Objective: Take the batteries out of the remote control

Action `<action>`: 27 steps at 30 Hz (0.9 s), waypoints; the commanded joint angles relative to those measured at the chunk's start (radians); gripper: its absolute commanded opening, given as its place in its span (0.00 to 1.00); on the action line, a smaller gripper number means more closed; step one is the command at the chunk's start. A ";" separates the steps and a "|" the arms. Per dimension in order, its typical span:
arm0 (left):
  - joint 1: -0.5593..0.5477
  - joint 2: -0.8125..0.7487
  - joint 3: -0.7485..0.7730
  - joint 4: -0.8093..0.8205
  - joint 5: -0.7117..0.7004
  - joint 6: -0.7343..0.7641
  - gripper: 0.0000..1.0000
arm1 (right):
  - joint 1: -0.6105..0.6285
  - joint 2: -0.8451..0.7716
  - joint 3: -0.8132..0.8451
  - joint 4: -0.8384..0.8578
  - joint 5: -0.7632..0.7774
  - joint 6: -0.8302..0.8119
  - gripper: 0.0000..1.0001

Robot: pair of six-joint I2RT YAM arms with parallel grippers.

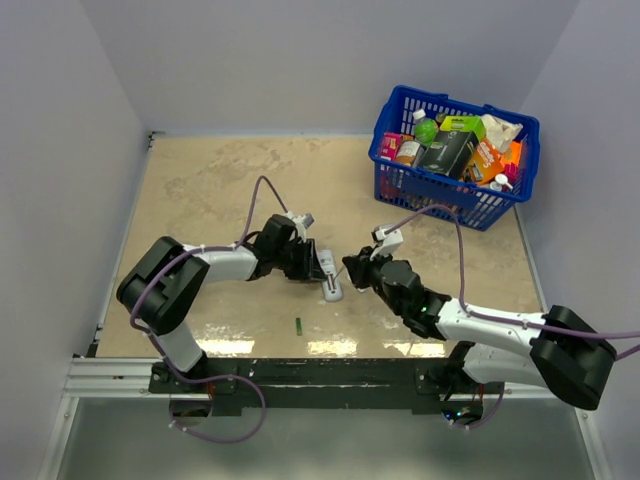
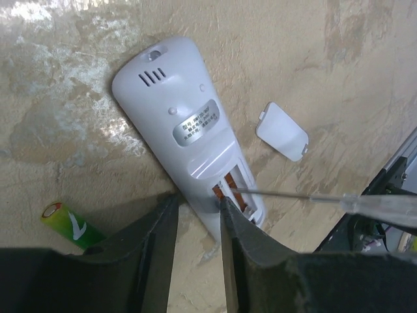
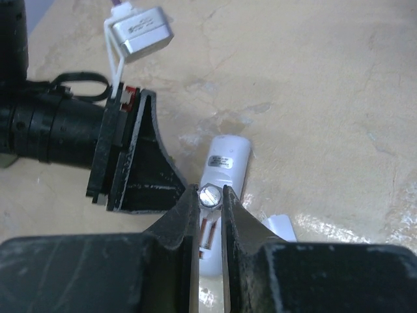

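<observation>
Step in hand: prying at open bay; your left gripper [image 2: 199, 199] opens at remote control [image 2: 176, 111], back-up on table [image 2: 339, 65]; right gripper [image 3: 210, 190] pinches screwdriver [image 2: 378, 210], tip inside bay; one battery [image 2: 65, 225] lies beside remote; bay contents unclear; next, lever gently.

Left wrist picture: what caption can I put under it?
Screwdriver tip pokes into the remote control's open battery bay; one battery and the cover lie nearby.

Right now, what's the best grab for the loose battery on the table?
Pinch the battery mid-body across its round sides, probably coming straight down from above. It lies flat on the table, clear of the remote control, with both long sides open.
</observation>
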 commanded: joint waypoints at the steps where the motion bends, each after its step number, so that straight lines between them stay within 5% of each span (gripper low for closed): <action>1: -0.004 -0.052 0.104 -0.079 -0.037 0.057 0.38 | 0.030 -0.025 0.102 -0.278 -0.141 -0.048 0.00; 11: 0.036 -0.153 0.240 -0.248 -0.081 0.110 0.63 | 0.030 -0.079 0.272 -0.421 -0.174 -0.076 0.00; 18: 0.097 -0.286 0.224 -0.385 -0.210 0.136 0.74 | 0.026 -0.061 0.421 -0.716 -0.142 0.029 0.00; 22: 0.122 -0.370 0.170 -0.465 -0.288 0.162 0.96 | 0.004 -0.030 0.506 -0.887 -0.221 0.071 0.00; 27: 0.137 -0.498 0.078 -0.534 -0.363 0.154 1.00 | -0.052 0.022 0.581 -1.095 -0.329 0.060 0.00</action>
